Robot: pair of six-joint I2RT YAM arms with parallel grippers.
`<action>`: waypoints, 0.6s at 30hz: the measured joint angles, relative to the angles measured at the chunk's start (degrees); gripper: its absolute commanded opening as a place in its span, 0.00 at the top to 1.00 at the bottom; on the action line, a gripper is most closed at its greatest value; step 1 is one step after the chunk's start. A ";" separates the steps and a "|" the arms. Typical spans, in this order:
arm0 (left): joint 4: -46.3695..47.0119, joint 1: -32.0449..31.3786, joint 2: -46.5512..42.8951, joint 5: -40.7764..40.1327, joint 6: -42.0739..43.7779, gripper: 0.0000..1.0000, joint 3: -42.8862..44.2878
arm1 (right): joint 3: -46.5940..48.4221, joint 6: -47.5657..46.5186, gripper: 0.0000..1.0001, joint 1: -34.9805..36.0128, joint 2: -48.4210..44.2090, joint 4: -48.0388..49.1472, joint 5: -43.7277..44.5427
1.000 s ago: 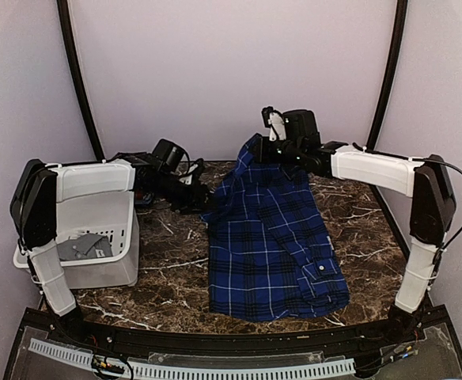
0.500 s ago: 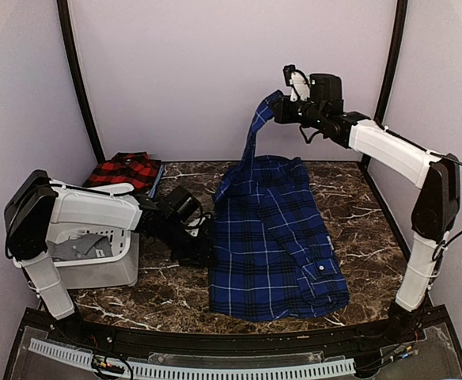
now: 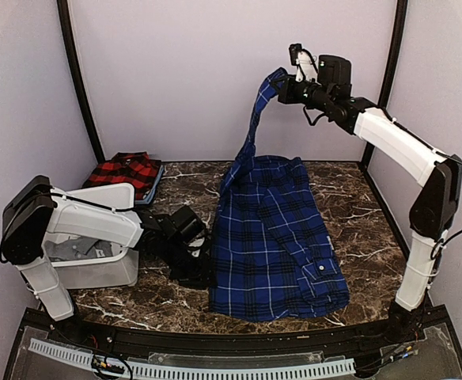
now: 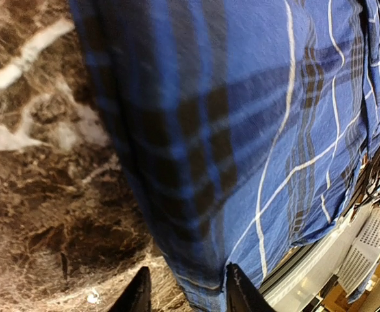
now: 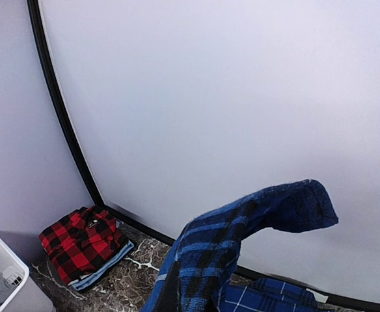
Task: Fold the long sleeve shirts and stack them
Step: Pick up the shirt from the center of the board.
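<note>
The dark blue plaid shirt [image 3: 274, 237] lies spread on the marble table, buttons on its right side. My right gripper [image 3: 283, 85] is shut on one sleeve [image 5: 242, 227] and holds it high above the shirt's far end, so the sleeve hangs down to the body. My left gripper [image 3: 202, 267] is low at the shirt's left near edge. In the left wrist view its fingers [image 4: 140, 294] are apart with the shirt's hem [image 4: 196, 286] between them. The red-and-black shirt [image 3: 124, 169] lies folded at the back left, also in the right wrist view [image 5: 79, 242].
A white bin [image 3: 96, 269] stands at the left, beside my left arm. The red shirt rests on a light blue folded cloth [image 5: 102, 270]. A slotted white rail [image 3: 191, 369] runs along the near edge. Walls close in at the back and sides.
My right gripper has lifted the sleeve higher in the air. My left arm has swung from the back left down to the shirt's left near edge.
</note>
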 measured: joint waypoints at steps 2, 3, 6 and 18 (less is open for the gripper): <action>0.33 -0.66 0.00 0.11 -0.68 0.68 -0.39 | 0.00 -0.02 1.00 -0.20 0.24 -0.57 -0.02; 0.42 -1.05 0.07 0.24 -1.03 0.71 -0.50 | 0.00 -0.02 1.00 -0.24 0.39 -0.94 -0.02; 0.90 -2.05 0.74 0.61 -2.16 0.84 -0.61 | 0.00 -0.02 1.00 -0.26 0.70 -1.88 0.00; -1.33 -3.26 0.46 -3.89 -3.56 1.00 -1.53 | 0.04 0.09 1.00 -1.53 0.98 -2.16 -0.15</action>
